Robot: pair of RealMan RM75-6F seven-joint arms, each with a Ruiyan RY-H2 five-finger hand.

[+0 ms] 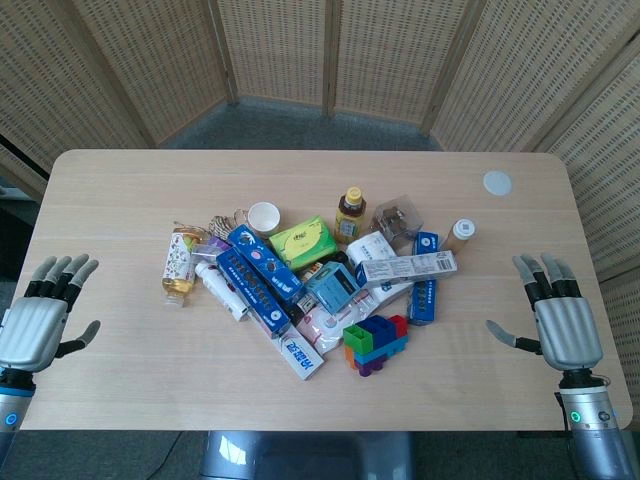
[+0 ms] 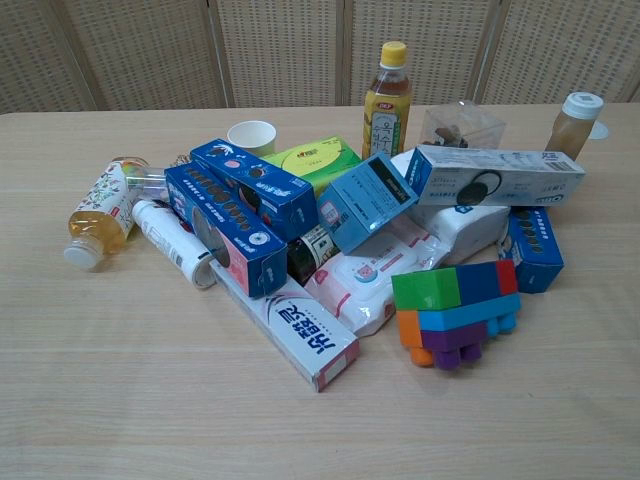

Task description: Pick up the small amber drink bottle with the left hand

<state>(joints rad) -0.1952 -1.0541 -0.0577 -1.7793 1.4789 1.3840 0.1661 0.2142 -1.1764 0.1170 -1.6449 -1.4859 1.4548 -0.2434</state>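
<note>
Table [image 1: 120, 180], pile, illegibly labelled amber bottle [image 2: 575, 122]

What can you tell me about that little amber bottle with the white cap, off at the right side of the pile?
The small amber bottle stands upright at the pile's far right edge, just behind the blue boxes. It looks like clear plastic or glass filled with amber-brown liquid, topped by a broad white screw cap, apparently still closed. From above only its round white cap shows clearly. No hand is near it.

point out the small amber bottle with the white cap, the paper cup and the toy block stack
small amber bottle [image 2: 568, 125], chest view, on its body
paper cup [image 1: 264, 217], head view, on its open top
toy block stack [image 2: 455, 310], chest view, on its blue block
</note>
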